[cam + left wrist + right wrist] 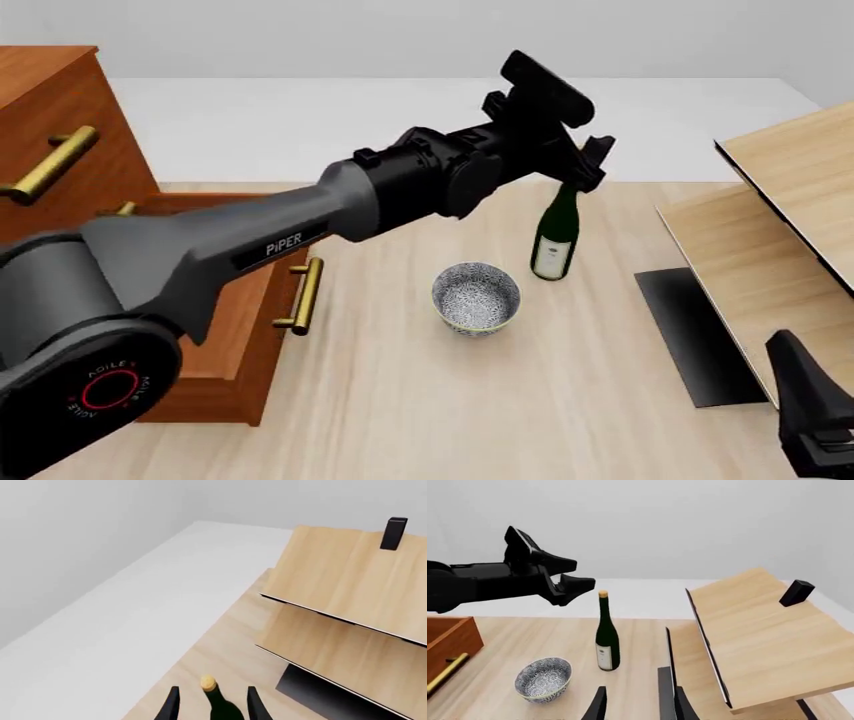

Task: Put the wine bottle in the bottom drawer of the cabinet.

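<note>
The wine bottle (557, 235) stands upright on the table beside the grey speckled bowl (475, 297). My left gripper (585, 165) is open at the height of the bottle's cork (209, 682). In the left wrist view the cork shows between the two fingers (253, 705) with gaps on both sides. In the right wrist view the left gripper (579, 591) stops just short of the bottle (606, 640). The cabinet (54, 110) is at the left, with its bottom drawer (227, 330) pulled out. My right gripper (638, 709) is open and empty, near the table's front right.
Pale light-wood furniture (787, 220) with tilted panels and a black base (694, 330) stands at the right, with a small black block (796, 593) on top. The bowl lies between the bottle and the drawer's brass handle (304, 295). The right arm (807, 410) is at the lower right.
</note>
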